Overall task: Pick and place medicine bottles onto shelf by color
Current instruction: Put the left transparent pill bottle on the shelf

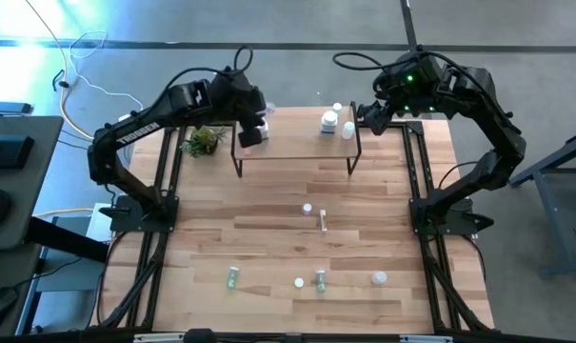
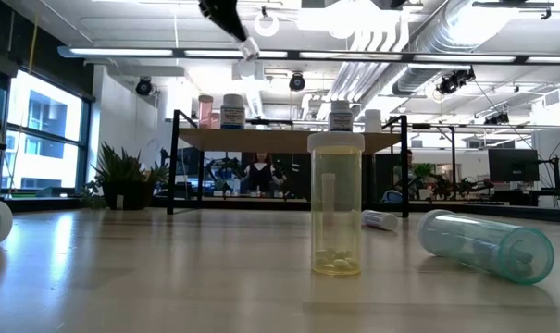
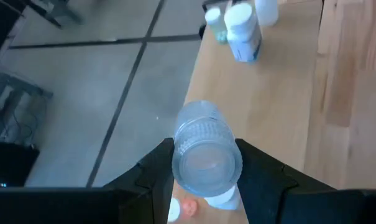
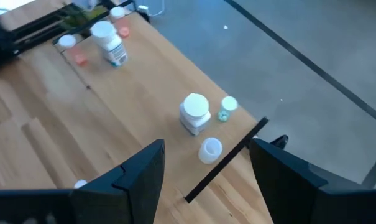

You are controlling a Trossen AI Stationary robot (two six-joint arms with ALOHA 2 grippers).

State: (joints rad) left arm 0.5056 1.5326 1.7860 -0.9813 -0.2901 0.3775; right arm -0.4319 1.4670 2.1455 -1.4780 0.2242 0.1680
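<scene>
High view, upper left of centre: my left fingers (image 1: 253,131) hung over the left end of the low light-wood shelf on thin black legs (image 1: 292,145), closed on a small clear plastic vial with a ribbed cap (image 3: 206,149). The left wrist view showed it cap toward the lens, pinched on its sides just below the cap, with the shelf board under it and, near the frame's bottom, a white-capped pink vial and a white bottle just beside it. The vial looked light, stiff and smooth-walled, so I judged it could twist or slip in the pinch; a hold across the round body near the cap seemed the safest. Set down upright it would probably tip easily beside its neighbours.

My left arm reached in from the picture's left, elbow raised, wrist bent steeply down. My right fingers (image 4: 203,180) were spread wide with nothing between them, parked past the shelf's right end at upper right, above a white-capped jar (image 4: 195,113), a small green-capped bottle (image 4: 225,109) and a clear vial (image 4: 210,149). More bottles lay on the butcher-block bench (image 1: 268,238) in the lower half.
</scene>
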